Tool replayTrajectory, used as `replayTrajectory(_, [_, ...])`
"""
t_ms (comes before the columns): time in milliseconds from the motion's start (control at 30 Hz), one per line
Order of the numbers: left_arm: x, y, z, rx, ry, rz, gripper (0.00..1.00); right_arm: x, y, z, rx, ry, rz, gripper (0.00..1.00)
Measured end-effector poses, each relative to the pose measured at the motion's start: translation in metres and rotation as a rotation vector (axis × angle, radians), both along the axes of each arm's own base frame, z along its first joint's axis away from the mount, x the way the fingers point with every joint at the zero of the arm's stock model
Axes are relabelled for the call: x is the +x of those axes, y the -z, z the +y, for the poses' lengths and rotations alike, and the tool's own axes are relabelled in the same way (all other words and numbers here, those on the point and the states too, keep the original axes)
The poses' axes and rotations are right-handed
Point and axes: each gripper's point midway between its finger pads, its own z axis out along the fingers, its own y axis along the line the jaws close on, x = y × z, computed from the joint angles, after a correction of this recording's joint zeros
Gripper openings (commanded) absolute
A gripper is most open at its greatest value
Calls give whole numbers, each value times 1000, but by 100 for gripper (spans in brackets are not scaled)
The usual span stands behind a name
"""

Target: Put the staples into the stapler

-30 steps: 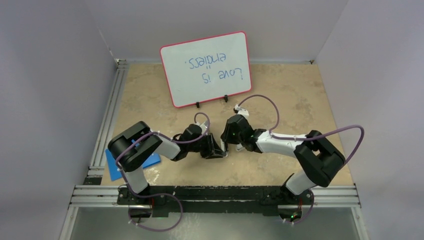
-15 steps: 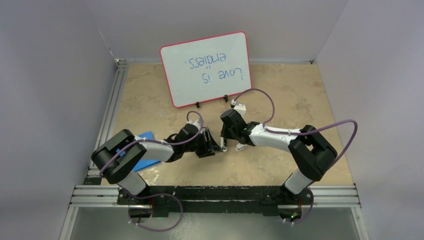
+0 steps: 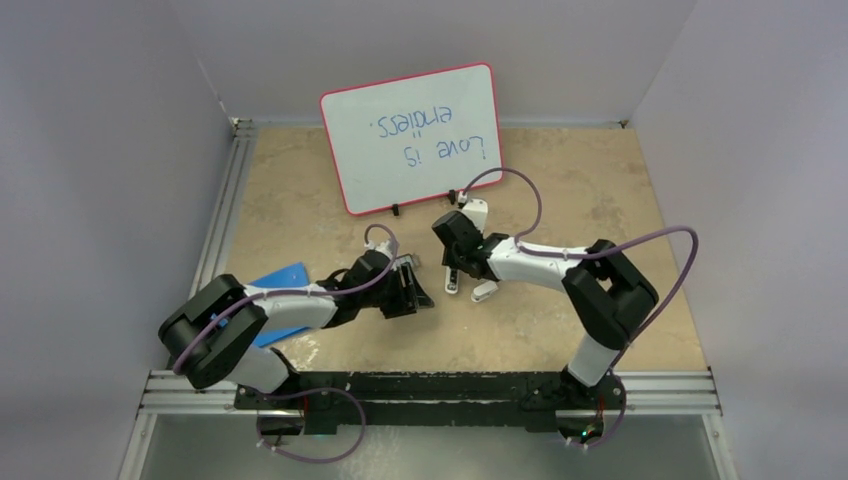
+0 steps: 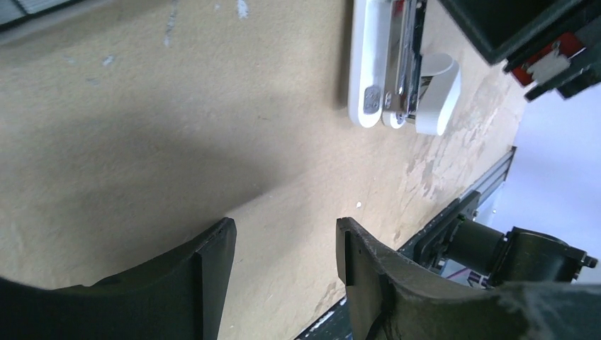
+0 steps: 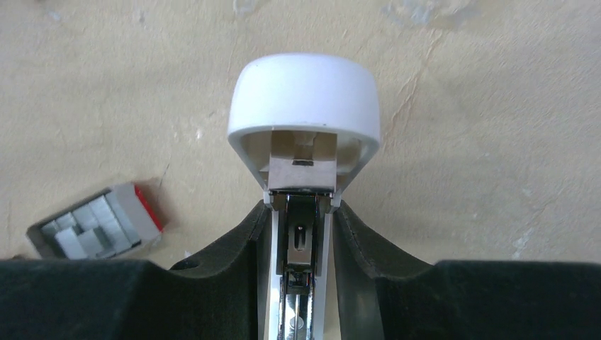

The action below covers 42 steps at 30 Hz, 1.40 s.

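We watch the left arm back away from the stapler with nothing in its grasp.

Over the beige speckled tabletop [image 3: 620, 200], the left arm [image 3: 290, 305] has swung back toward its own side. The left gripper [image 4: 283, 230] has just spread open, and only bare surface shows between its fingers. The right gripper [image 5: 301, 212] stays clamped on the slim white plastic stapler [image 4: 368, 64] near the tabletop's middle, with its metal channel exposed. The silvery-grey strips of staples [image 5: 85, 230] lie in their grey tray nearby. We judge that fetching a strip comes next.
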Motion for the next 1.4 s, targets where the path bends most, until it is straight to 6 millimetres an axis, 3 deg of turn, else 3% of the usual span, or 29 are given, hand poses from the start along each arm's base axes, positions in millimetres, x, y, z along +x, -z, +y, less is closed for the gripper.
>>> replayTrajectory(600, [1,-13,32,107,-83,-51,55,41,4,2,-161,19,-74,28])
replayTrajectory(800, [0,-10,35,123,-88,-43,55,43,4,2,-159,18,-78,31])
replayTrajectory(1200, [0,-10,36,125,-89,-43,55,41,5,1,-156,17,-70,48])
replayTrajectory(1400, [0,-9,36,126,-89,-43,55,38,-5,2,-128,15,-77,54])
